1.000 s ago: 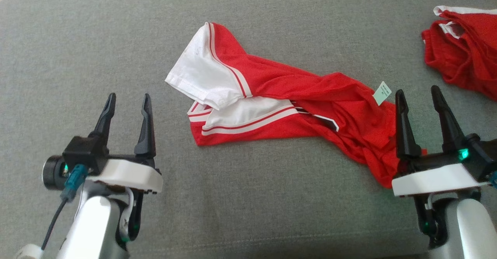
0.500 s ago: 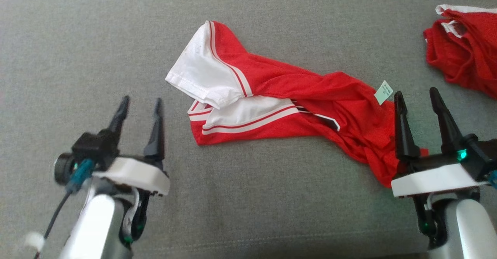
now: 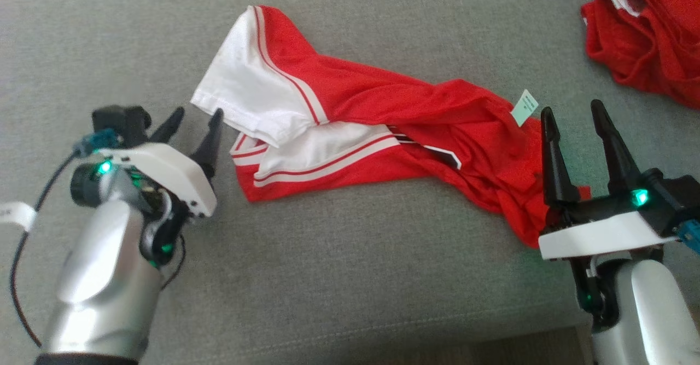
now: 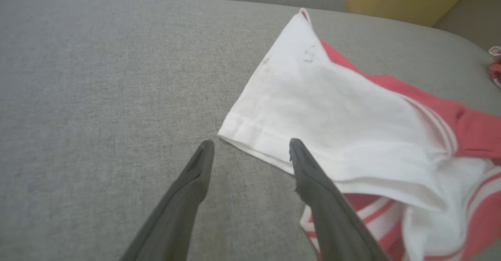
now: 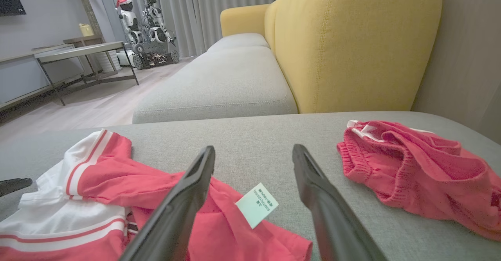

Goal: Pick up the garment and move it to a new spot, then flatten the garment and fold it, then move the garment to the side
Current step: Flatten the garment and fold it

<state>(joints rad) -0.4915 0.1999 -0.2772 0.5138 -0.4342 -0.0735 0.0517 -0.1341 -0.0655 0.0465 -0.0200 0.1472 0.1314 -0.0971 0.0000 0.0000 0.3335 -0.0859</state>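
Note:
The garment (image 3: 372, 124) is a red jersey with white sleeves and striped trim, lying crumpled across the grey cushion (image 3: 328, 277). My left gripper (image 3: 198, 123) stands open just left of the white sleeve's hem (image 4: 254, 141), one fingertip (image 4: 295, 147) at the hem's edge. Over the garment's right end my right gripper (image 3: 570, 114) is open above the fabric, with a pale care tag (image 5: 256, 204) between its fingers in the right wrist view.
A second red garment (image 3: 645, 31) lies bunched at the far right of the cushion (image 5: 419, 175). A yellow sofa back (image 5: 352, 45) rises behind it. The cushion's front edge (image 3: 383, 343) runs along the bottom of the head view.
My left gripper has moved down and right toward the white sleeve and turned its fingers to it. The head view has shifted, so the garment sits further left and higher. The right gripper has held still.

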